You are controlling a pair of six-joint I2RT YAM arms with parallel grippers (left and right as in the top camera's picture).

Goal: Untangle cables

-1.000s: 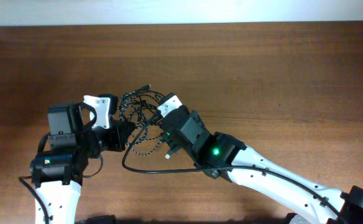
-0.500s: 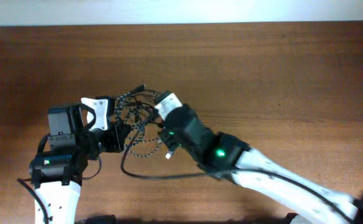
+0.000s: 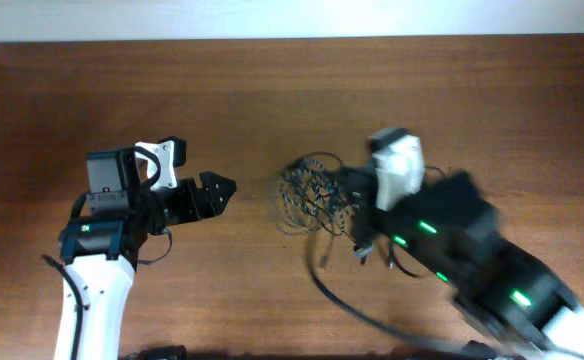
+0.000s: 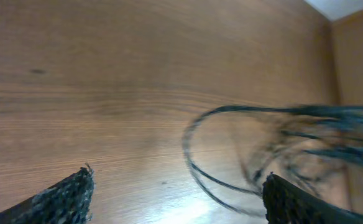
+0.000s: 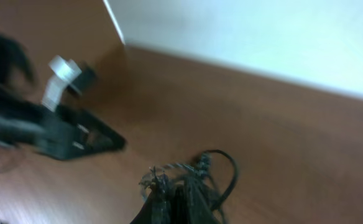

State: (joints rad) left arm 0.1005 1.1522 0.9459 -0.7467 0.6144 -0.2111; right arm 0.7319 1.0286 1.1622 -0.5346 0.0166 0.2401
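Observation:
The cables [image 3: 310, 195] are a blurred knot of black-and-white speckled cord and thin black cord, high above the table near its middle. My right gripper [image 3: 352, 205] is shut on the knot's right side. In the right wrist view the dark fingers [image 5: 169, 208] clamp the tangle [image 5: 200, 167], and a black loop [image 5: 233, 174] sticks out to the right. My left gripper [image 3: 222, 189] stands open to the left of the cables, apart from them. In the left wrist view its gripper [image 4: 181, 202] holds nothing, and the cables [image 4: 275, 143] hang ahead to the right.
Bare brown wood runs all round the cables. A white wall [image 5: 262, 37] borders the table's far edge. A thick black arm cable [image 3: 347, 305] trails across the table below the right wrist. The left arm [image 5: 57, 134] shows at the left of the right wrist view.
My left gripper has opened and let go of the cables. The right gripper has closed on the tangle and carried it quickly to the right, away from the left gripper.

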